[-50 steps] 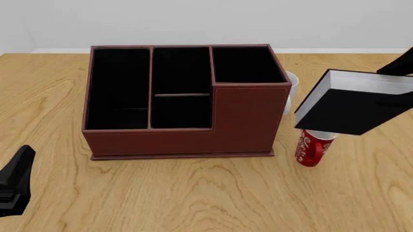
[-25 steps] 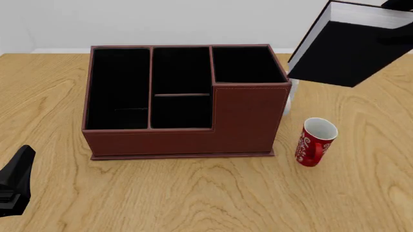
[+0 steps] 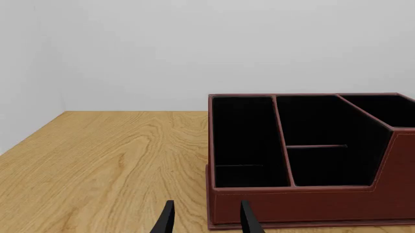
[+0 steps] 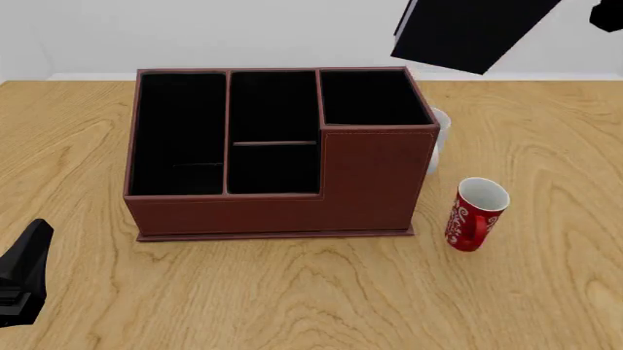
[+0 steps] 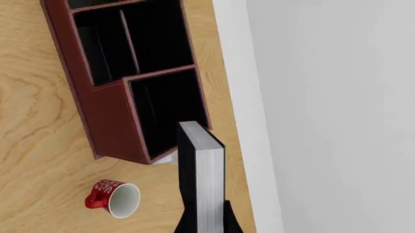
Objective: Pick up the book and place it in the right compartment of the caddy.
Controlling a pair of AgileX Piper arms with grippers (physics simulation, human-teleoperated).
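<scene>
Black book held high in my right gripper, up beyond the caddy's far right corner.
My fingers clamp its sides; the right compartment sits open below and to the left. Nearer, a red mug stands right of the caddy. My left gripper rests slightly parted, near-left, holding nothing.

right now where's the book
The book is in the air in the right gripper, at the top right of the front view, above and just right of the caddy's right compartment.
</scene>
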